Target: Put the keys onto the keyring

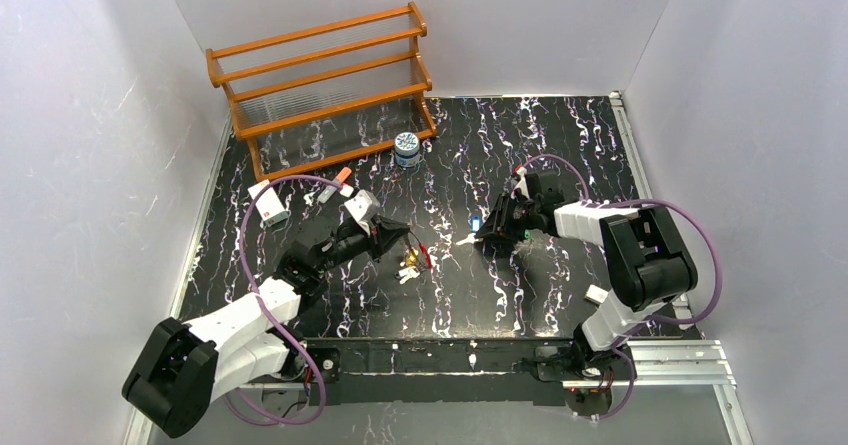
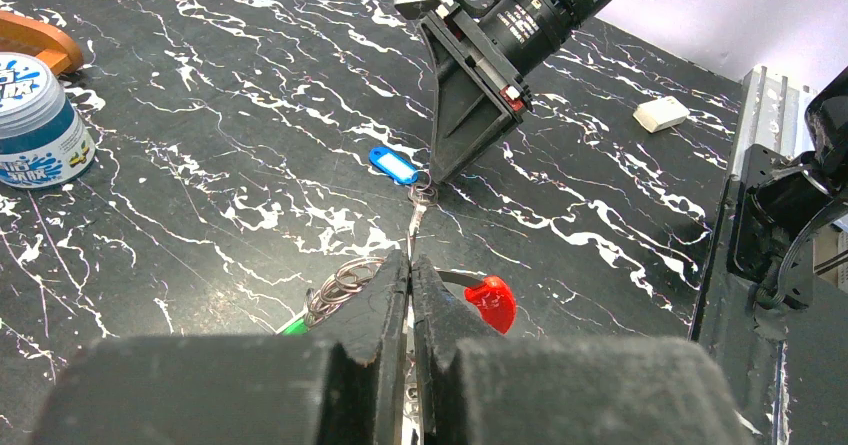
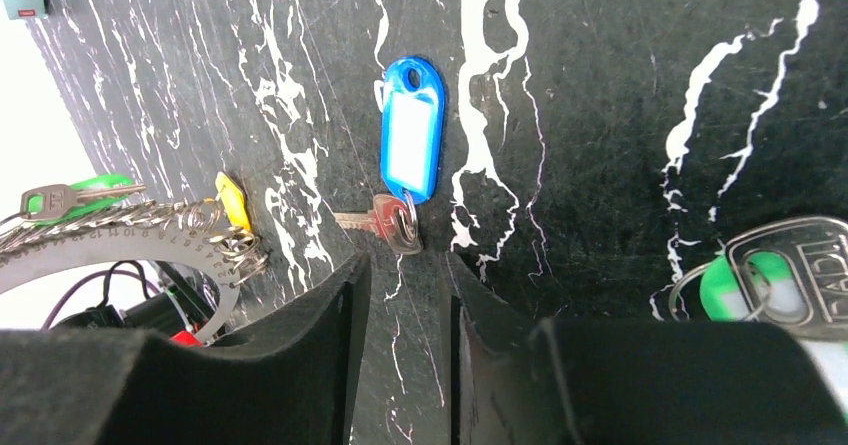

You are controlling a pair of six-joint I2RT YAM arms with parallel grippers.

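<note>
1. The left arm reached in from 7 o'clock. The left gripper (image 2: 410, 265) was pinched almost closed on a thin wire of the keyring (image 3: 120, 250), with the keys (image 1: 414, 257) bunched beside it.
2. The blue-tagged key (image 3: 410, 130) lay flat between both grippers. In the right wrist view its tag ran 12 to 6 and its blade pointed to 9.
3. The right arm came from 4 o'clock. The right gripper (image 3: 408, 265) sat low beside that key, narrowly parted and holding nothing, with the marbled tabletop (image 1: 560, 145) beyond.
</note>
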